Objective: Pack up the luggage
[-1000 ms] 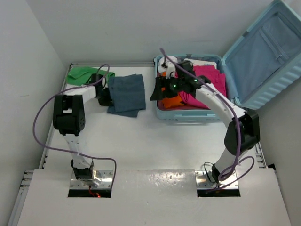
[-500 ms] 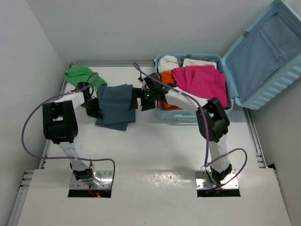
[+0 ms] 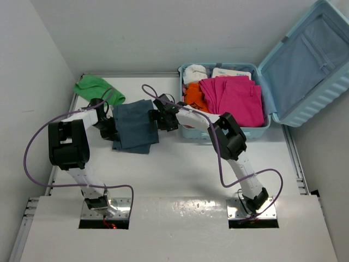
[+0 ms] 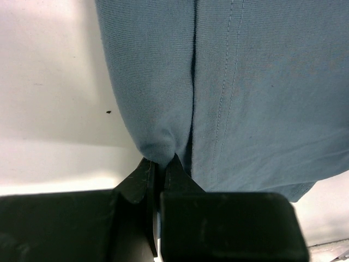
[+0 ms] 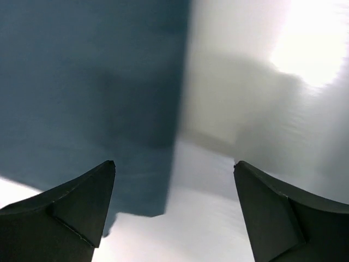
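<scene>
The pale blue luggage [image 3: 220, 133] lies open at the right, lid [image 3: 305, 71] raised, with a pink garment [image 3: 232, 95], an orange one [image 3: 193, 96] and white items [image 3: 194, 72] inside. A folded grey-blue garment [image 3: 133, 126] lies on the table to its left. My left gripper [image 3: 112, 129] is shut on a fold at that garment's left edge; in the left wrist view the cloth [image 4: 245, 82] bunches between the left gripper's [image 4: 162, 159] closed jaws. My right gripper [image 3: 158, 118] is open at the garment's right edge, over cloth [image 5: 82, 82] and bare table, and the right gripper [image 5: 173, 166] holds nothing.
A green cloth [image 3: 94, 87] lies crumpled at the back left corner. A white wall runs along the left side and the back. The right arm stretches across the luggage's front left corner, its purple cable looping above it.
My right arm swung left out of the luggage to the grey-blue garment's right edge, jaws widening. My left gripper dragged the garment a little toward the near left.
</scene>
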Controlling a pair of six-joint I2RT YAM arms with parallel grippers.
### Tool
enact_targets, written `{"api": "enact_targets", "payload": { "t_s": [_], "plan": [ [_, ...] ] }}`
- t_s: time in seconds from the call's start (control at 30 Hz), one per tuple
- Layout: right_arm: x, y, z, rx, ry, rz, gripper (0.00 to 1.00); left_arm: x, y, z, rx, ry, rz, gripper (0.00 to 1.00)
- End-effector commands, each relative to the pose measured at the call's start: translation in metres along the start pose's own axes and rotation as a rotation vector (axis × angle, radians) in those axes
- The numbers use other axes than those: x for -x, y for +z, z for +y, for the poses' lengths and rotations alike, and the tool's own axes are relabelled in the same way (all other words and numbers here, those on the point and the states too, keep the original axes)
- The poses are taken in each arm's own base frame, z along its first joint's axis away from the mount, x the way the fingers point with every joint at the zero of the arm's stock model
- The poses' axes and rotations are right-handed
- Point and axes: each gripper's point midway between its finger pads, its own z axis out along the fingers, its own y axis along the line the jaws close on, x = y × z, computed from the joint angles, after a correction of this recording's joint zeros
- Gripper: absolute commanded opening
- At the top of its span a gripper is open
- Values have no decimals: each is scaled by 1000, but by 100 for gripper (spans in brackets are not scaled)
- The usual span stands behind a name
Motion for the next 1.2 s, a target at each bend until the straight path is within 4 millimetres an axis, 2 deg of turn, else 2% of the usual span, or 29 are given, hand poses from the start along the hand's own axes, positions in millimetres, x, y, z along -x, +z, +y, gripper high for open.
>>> {"api": "enact_targets", "payload": {
  "t_s": [0.0, 0.03, 0.07, 0.1, 0.13, 0.27, 0.37, 0.4, 0.43, 0.47, 0.53, 0.6, 0.63, 0.7, 0.73, 0.83, 0.87, 0.9, 0.93, 0.97, 1.03, 1.07, 1.1, 1.13, 1.17],
  "plan": [
    [7, 6, -11, -47, 0, -16, 86, -11, -7, 3, 24, -6, 21, 0],
    [6, 9, 3, 34, -4, -4, 84, -11, -7, 3, 24, -6, 21, 0],
    [3, 10, 10, 68, -7, 8, 76, -11, -7, 3, 24, -6, 21, 0],
    [5, 12, 20, 120, -10, 2, 72, -11, -7, 3, 24, -6, 21, 0],
    [-2, 13, 38, 214, -7, 38, 71, -8, -6, 3, 23, -4, 12, 0],
    [-16, 12, 80, 390, -16, 87, 70, -8, -5, -4, -2, 4, 19, 0],
    [-21, 7, 100, 459, -56, 93, 41, -6, -3, -14, -34, 27, 11, 0],
    [-20, 5, 102, 469, -67, 89, 19, -3, -5, -16, -37, 31, -8, 0],
    [-16, 2, 105, 475, -77, 77, 9, -4, -7, -27, -55, 49, -10, 0],
    [-12, -3, 105, 477, -110, 61, 0, -2, -7, -27, -56, 51, -18, 0],
    [9, -23, 111, 494, -150, 3, 0, 3, -17, -42, -84, 81, -59, 0],
    [25, -35, 106, 487, -168, -37, 0, 11, -25, -52, -101, 85, -109, 0],
    [40, -56, 111, 496, -191, -84, 0, 17, -35, -60, -107, 107, -147, 0],
    [55, -68, 103, 488, -206, -123, 0, 31, -50, -74, -134, 120, -218, 0],
    [67, -90, 107, 500, -214, -161, 0, 41, -66, -86, -145, 149, -271, 0],
    [87, -116, 99, 493, -249, -221, 0, 59, -94, -113, -176, 187, -378, 0],
    [95, -130, 95, 488, -251, -248, 0, 72, -113, -126, -204, 201, -442, 0],
    [103, -143, 93, 489, -285, -283, 0, 79, -124, -136, -225, 220, -484, 0],
    [112, -147, 84, 460, -282, -308, 0, 84, -129, -144, -235, 223, -508, 0],
    [119, -166, 86, 466, -301, -345, 0, 89, -145, -161, -266, 254, -550, 0],
    [135, -177, 72, 440, -306, -391, 0, 94, -159, -183, -288, 292, -598, 0],
    [141, -191, 71, 440, -316, -419, 0, 102, -174, -194, -304, 306, -646, 0],
    [153, -196, 55, 409, -314, -444, 0, 107, -183, -203, -317, 319, -679, 0],
    [159, -211, 55, 409, -327, -477, 0, 107, -190, -216, -327, 337, -705, 0],
    [162, -214, 50, 403, -329, -482, 0, 113, -200, -227, -342, 348, -739, 0]
  ]
}}
